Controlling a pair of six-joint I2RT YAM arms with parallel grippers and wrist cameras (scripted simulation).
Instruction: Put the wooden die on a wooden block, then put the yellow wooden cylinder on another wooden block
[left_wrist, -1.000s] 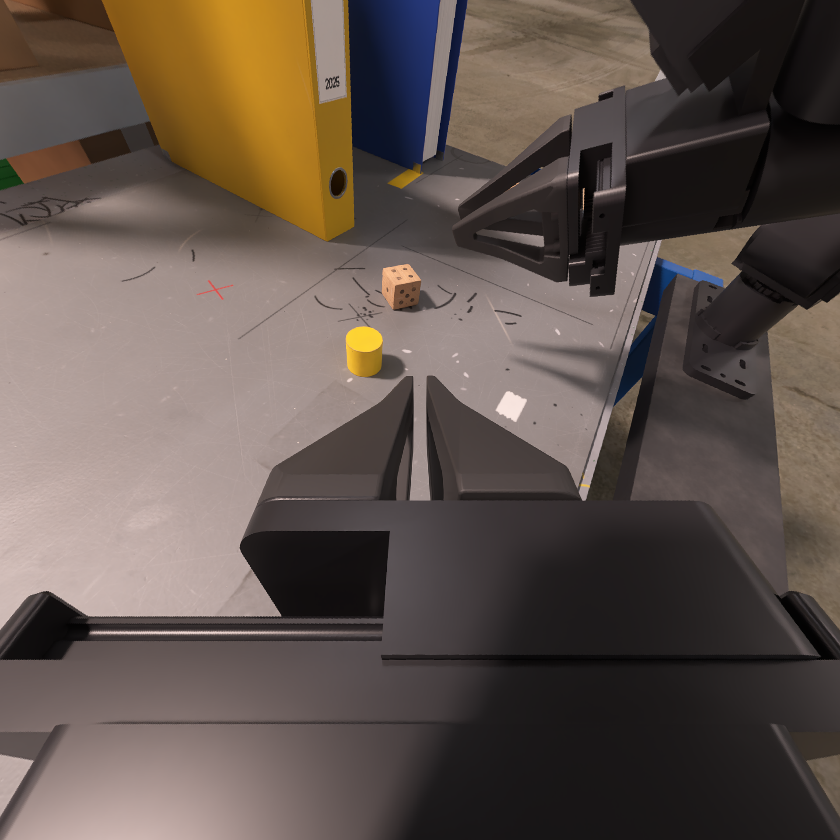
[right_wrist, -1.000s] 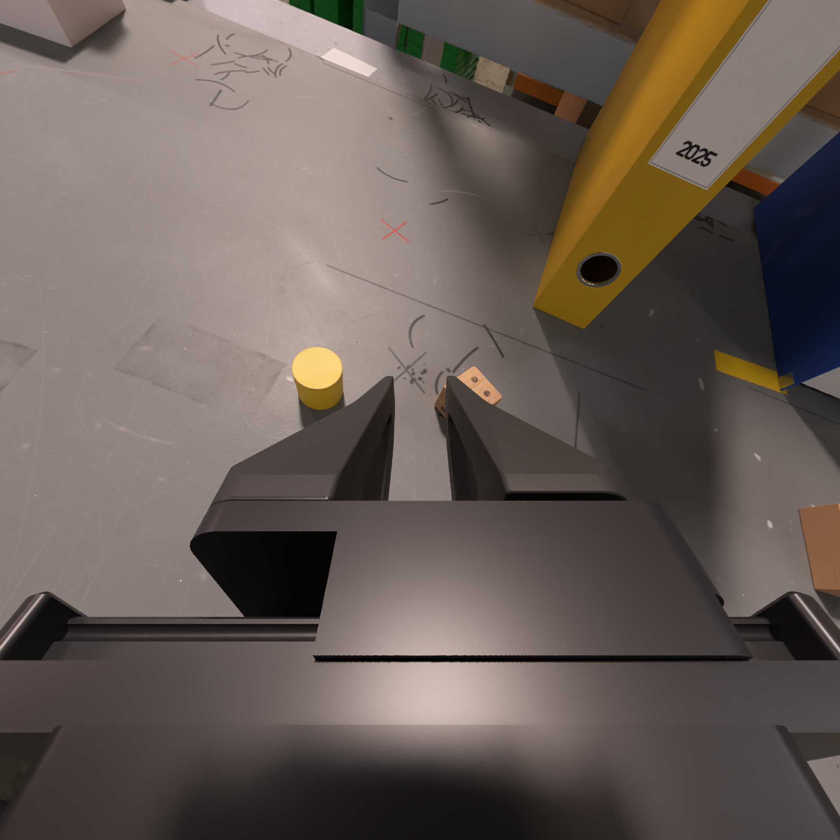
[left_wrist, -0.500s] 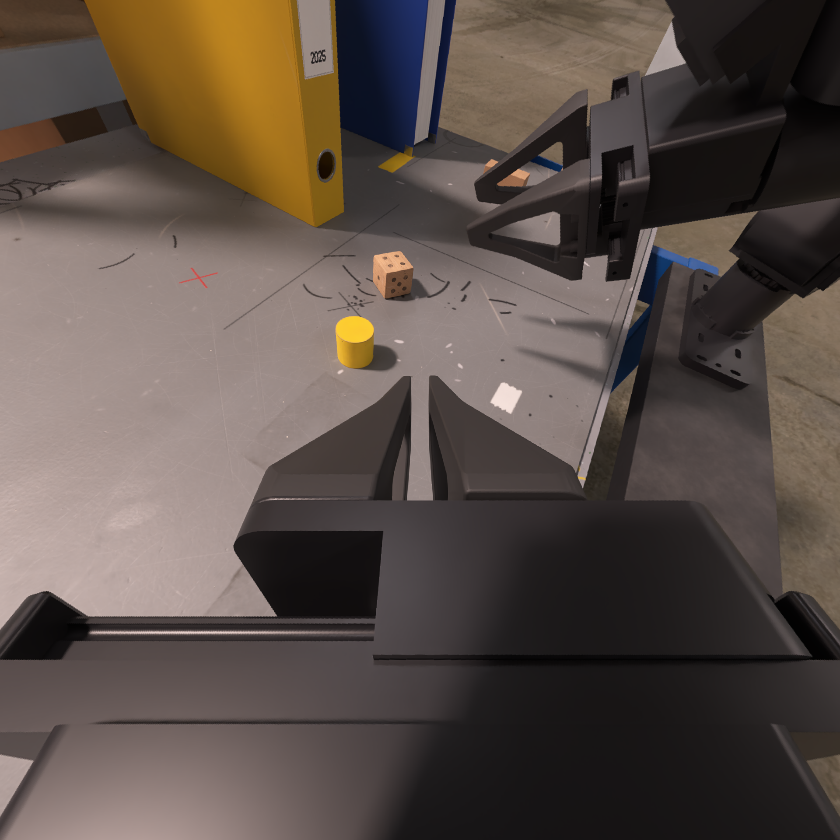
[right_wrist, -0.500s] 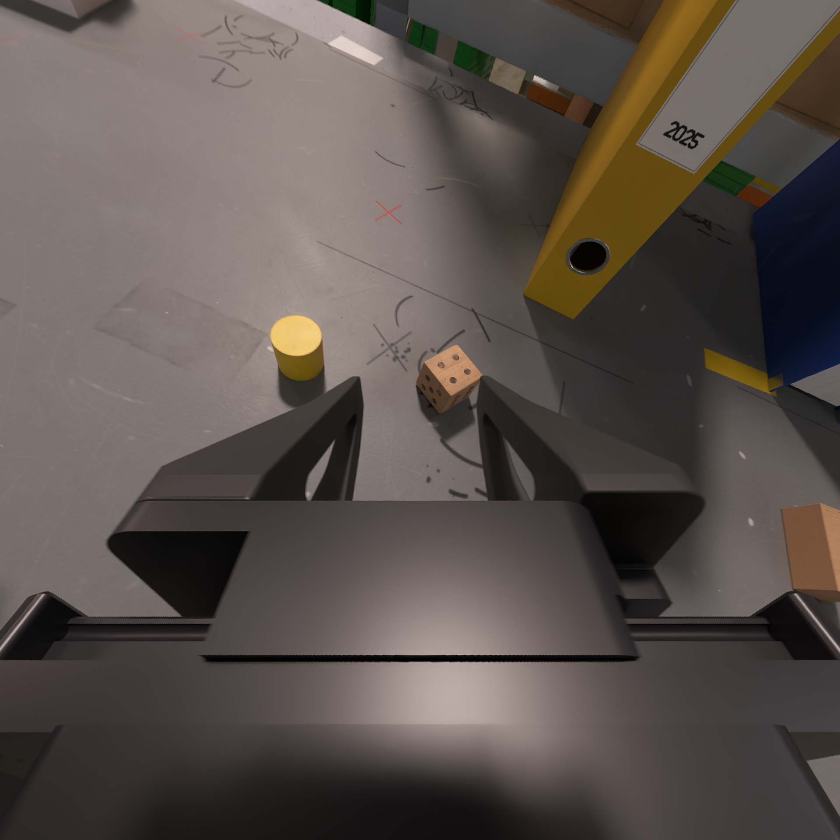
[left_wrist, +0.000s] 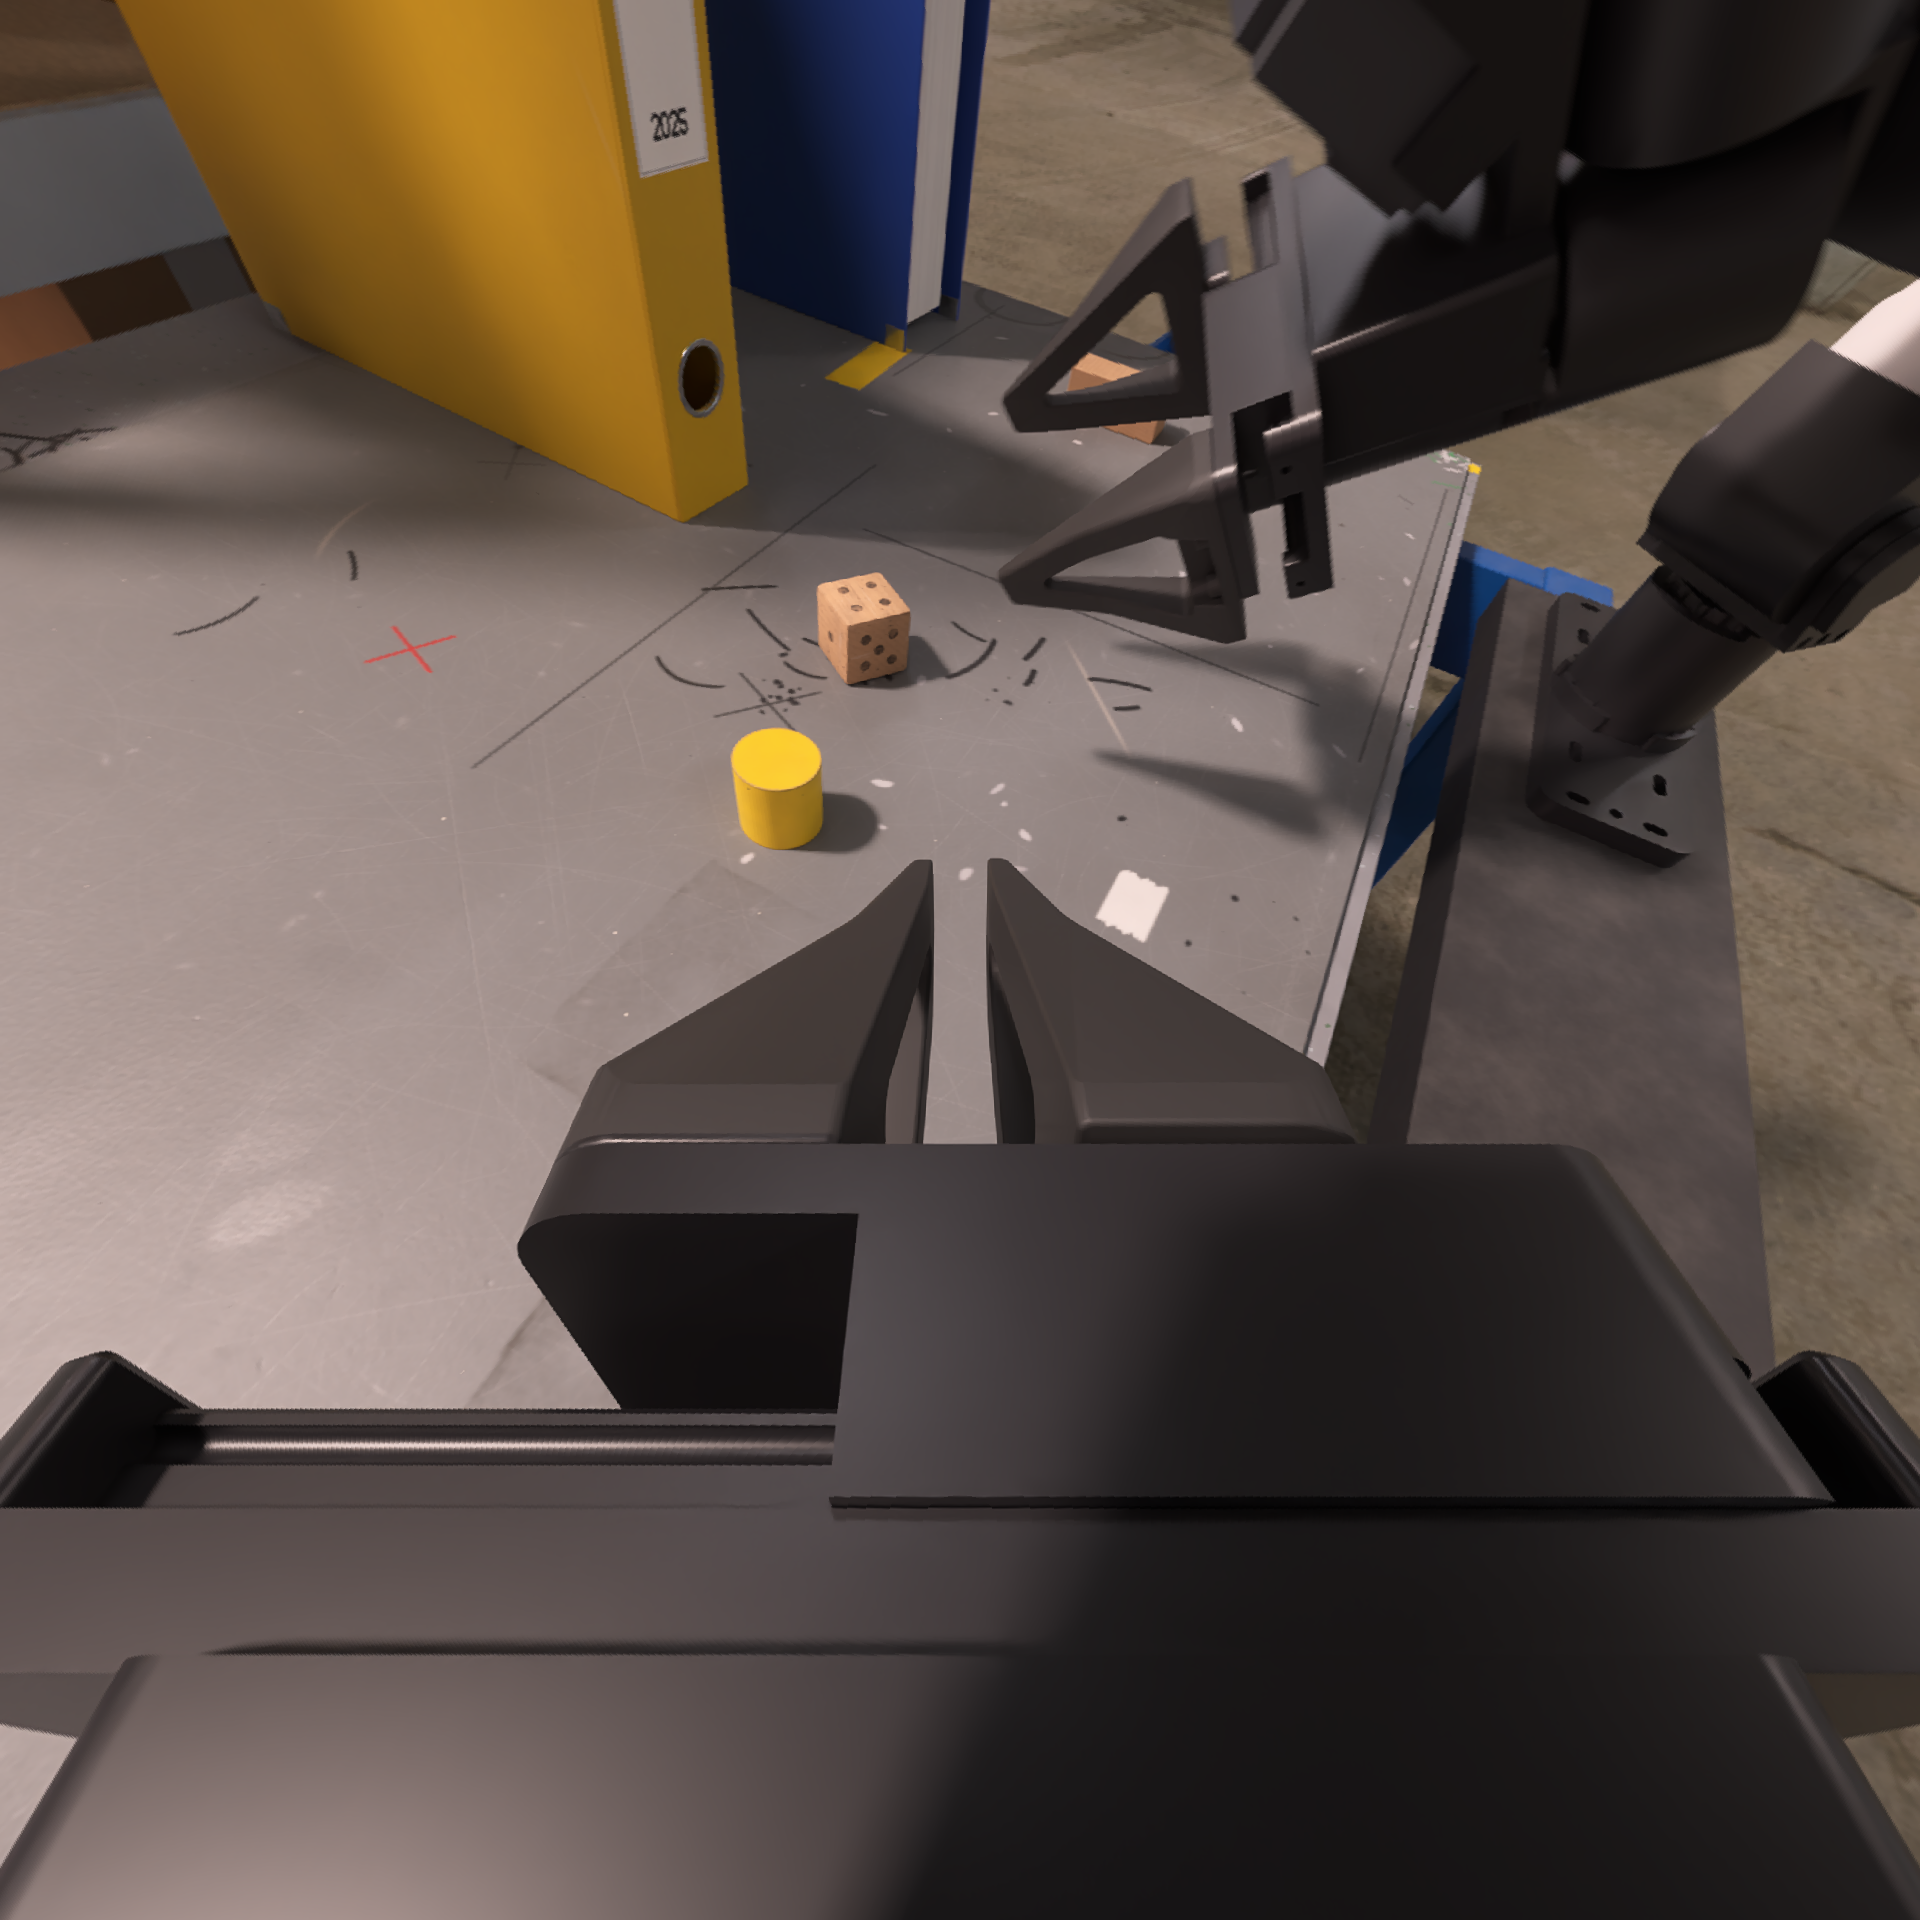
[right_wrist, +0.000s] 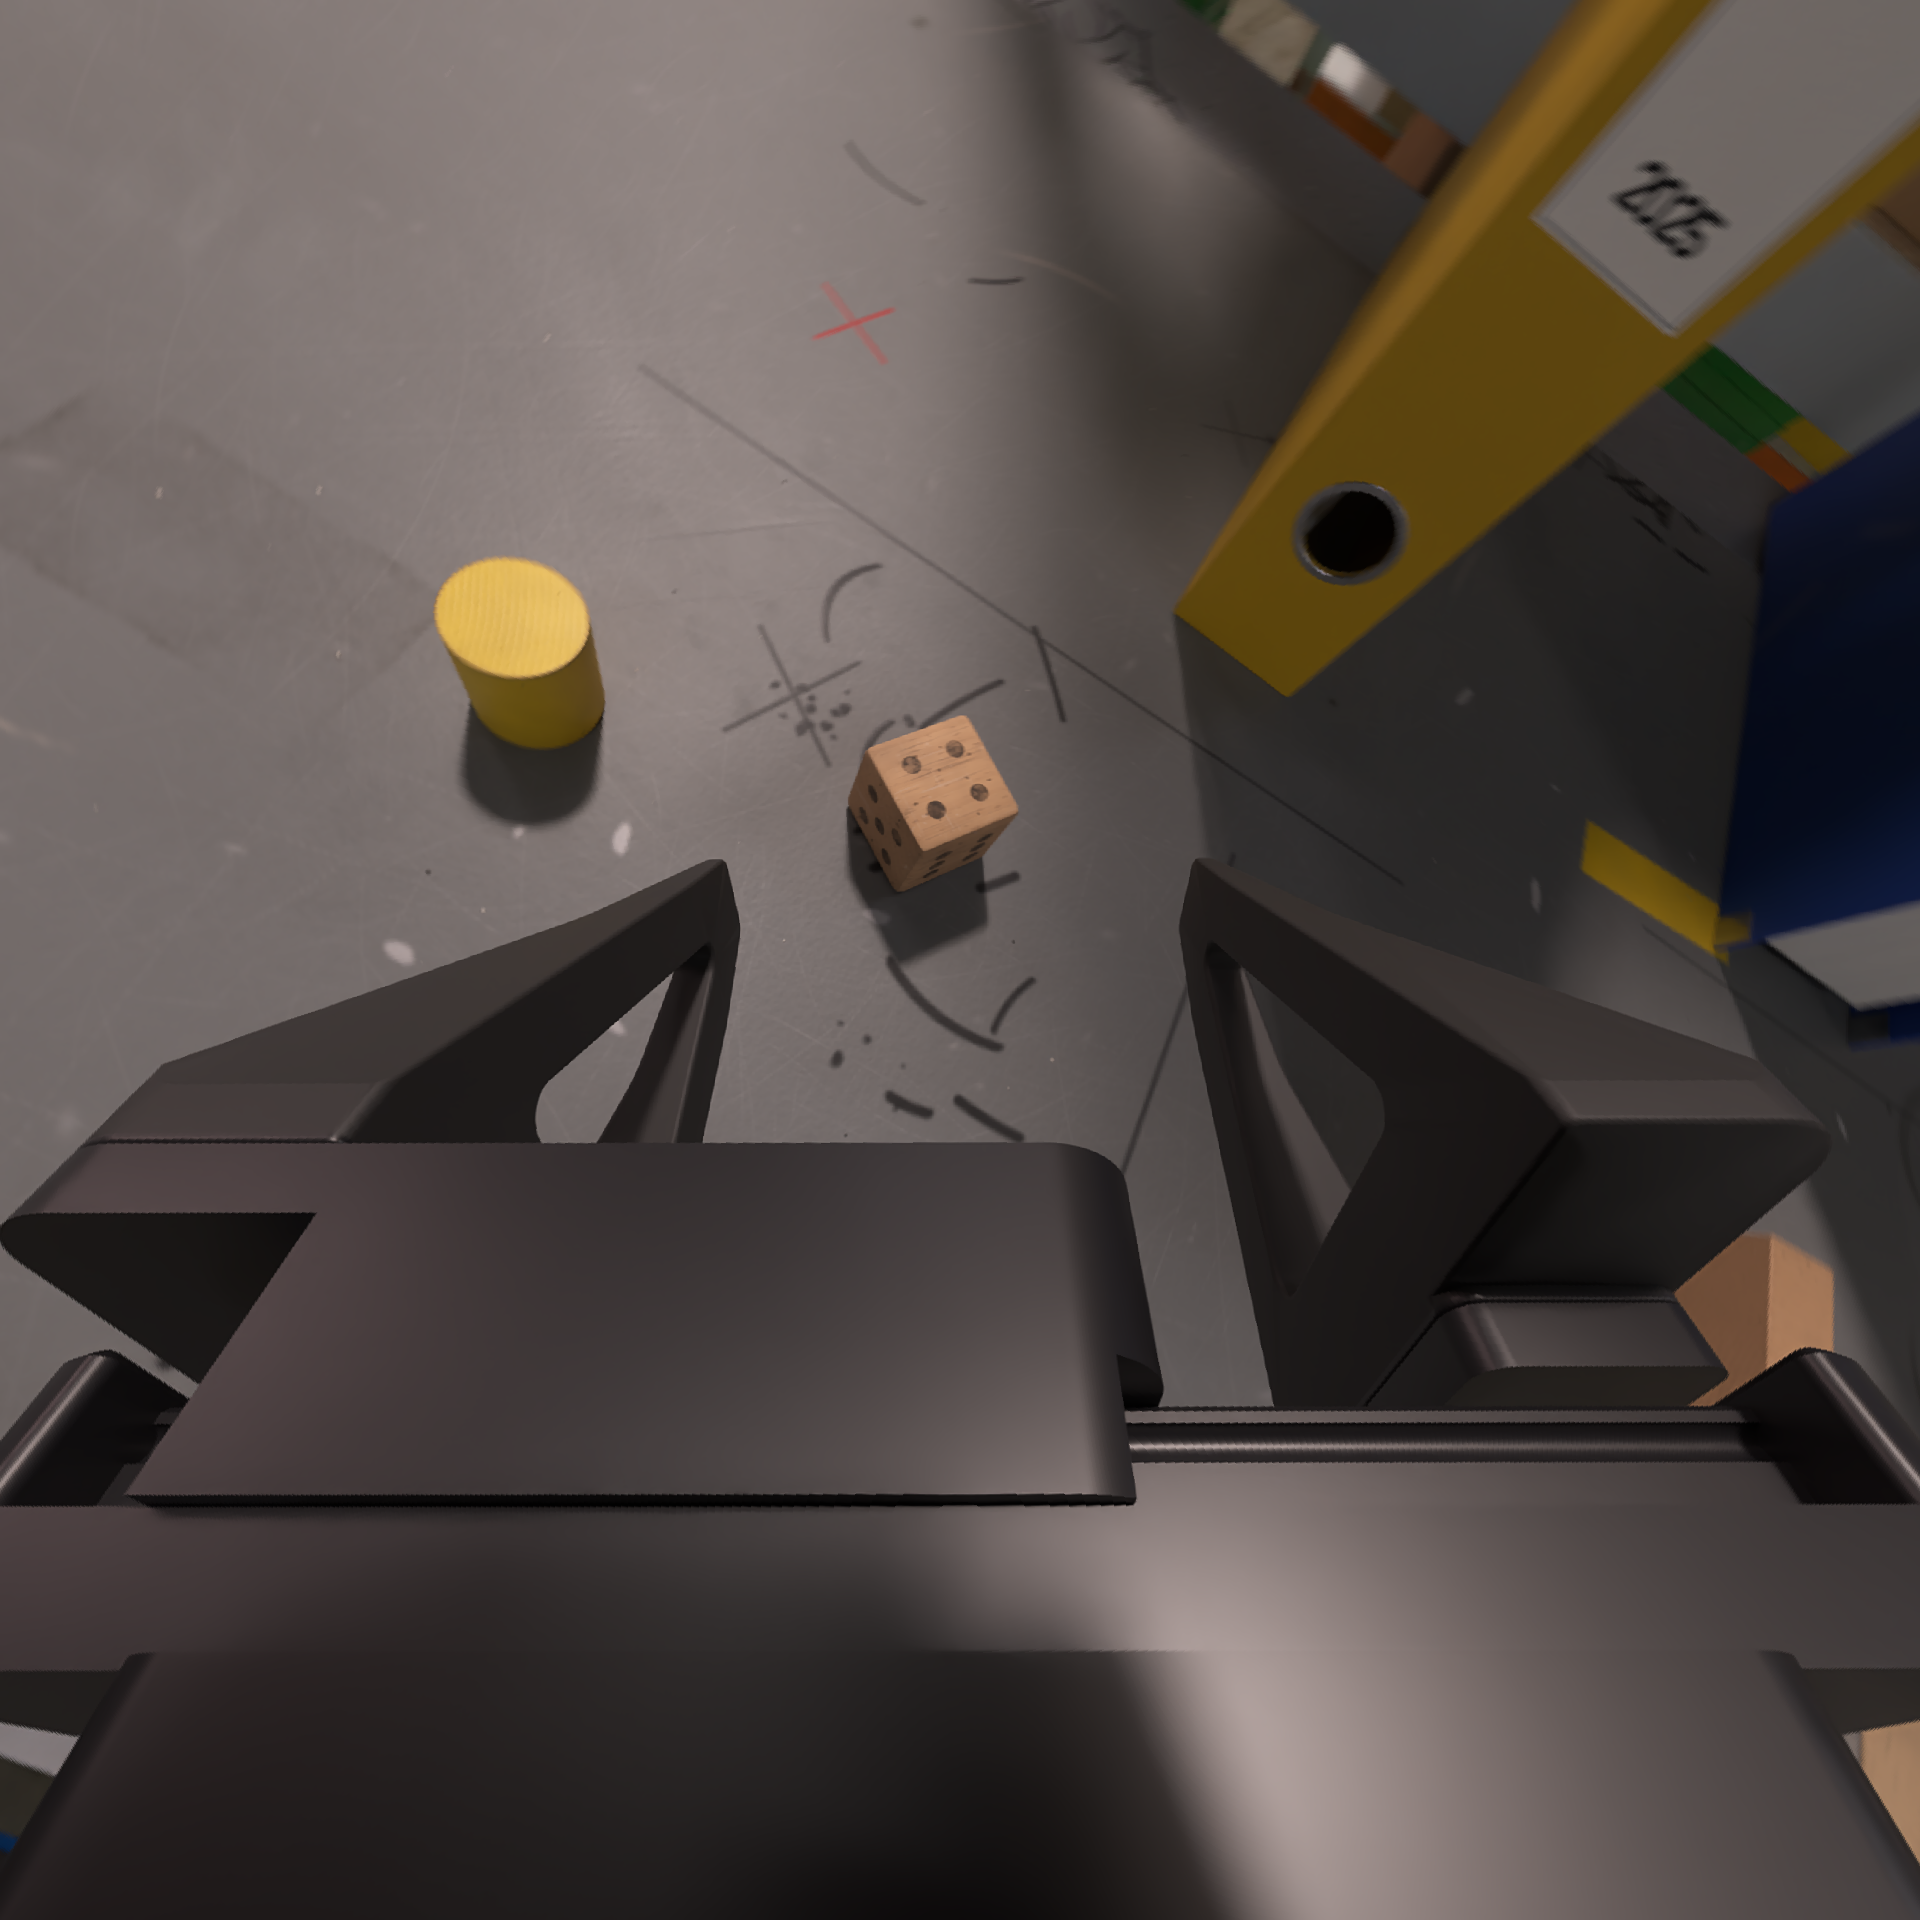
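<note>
Yellow wooden cylinder (right_wrist: 520, 649): we see it upright on the grey table (right_wrist: 260, 312), farthest left, at ten o'clock from the right gripper (right_wrist: 956, 883), untouched.
Wooden die (right_wrist: 932, 800): it sits flat on the table just right of the cylinder, at twelve o'clock ahead of our spread fingers, not yet between them.
Right gripper: jaws wide apart, empty, hovering above the table.
Handling: we judge the die light, stiff and hard-edged; two opposite flat faces give the best hold, taken square so it cannot twist out.
Yellow binder (right_wrist: 1507, 343): at one o'clock, standing well behind the die.
Wooden block (right_wrist: 1756, 1309): partly hidden at three o'clock.
Left gripper (left_wrist: 958, 868): fingers nearly together, holding nothing.
</note>
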